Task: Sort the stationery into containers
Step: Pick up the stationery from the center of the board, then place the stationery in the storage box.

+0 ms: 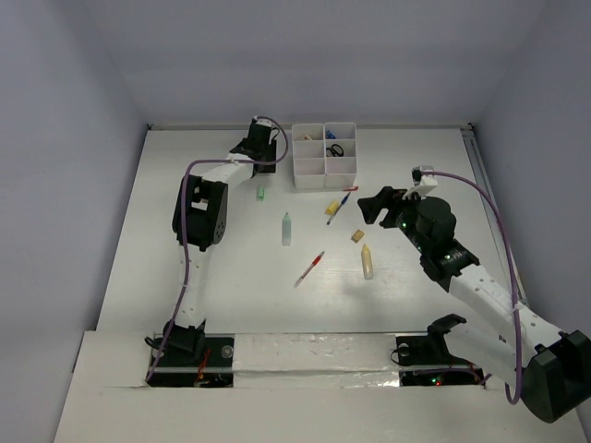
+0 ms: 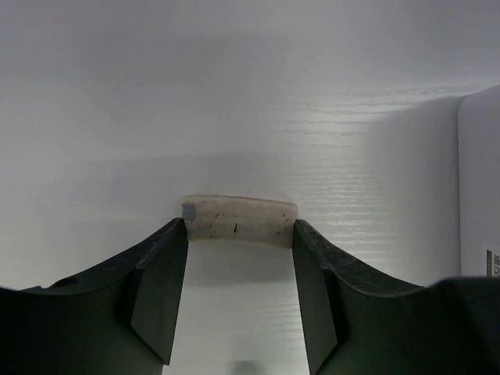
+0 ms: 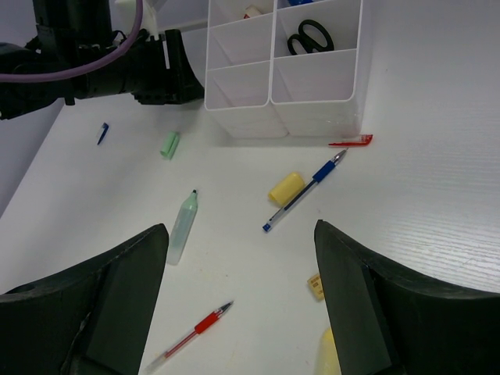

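Note:
The white six-compartment organizer tray (image 1: pixel 325 169) stands at the far middle and holds black scissors (image 1: pixel 338 149). It also shows in the right wrist view (image 3: pixel 312 109), with the scissors (image 3: pixel 307 35) inside. My left gripper (image 1: pixel 251 146) is just left of the tray, shut on a white speckled eraser (image 2: pixel 241 219) held between its fingertips. My right gripper (image 1: pixel 374 205) is open and empty above the loose items. These are a blue pen (image 3: pixel 305 191), a yellow cap (image 3: pixel 286 187), a pale-green marker (image 3: pixel 183 226), a red pen (image 3: pixel 191 332), a beige eraser (image 3: pixel 315 285) and a cream marker (image 1: pixel 367 260).
A small green cap (image 3: pixel 170 144), a small blue piece (image 3: pixel 102 133) and a red clip-like piece (image 3: pixel 351 142) lie near the tray. The tray's wall (image 2: pixel 480 180) stands to the right of my left gripper. White walls enclose the table.

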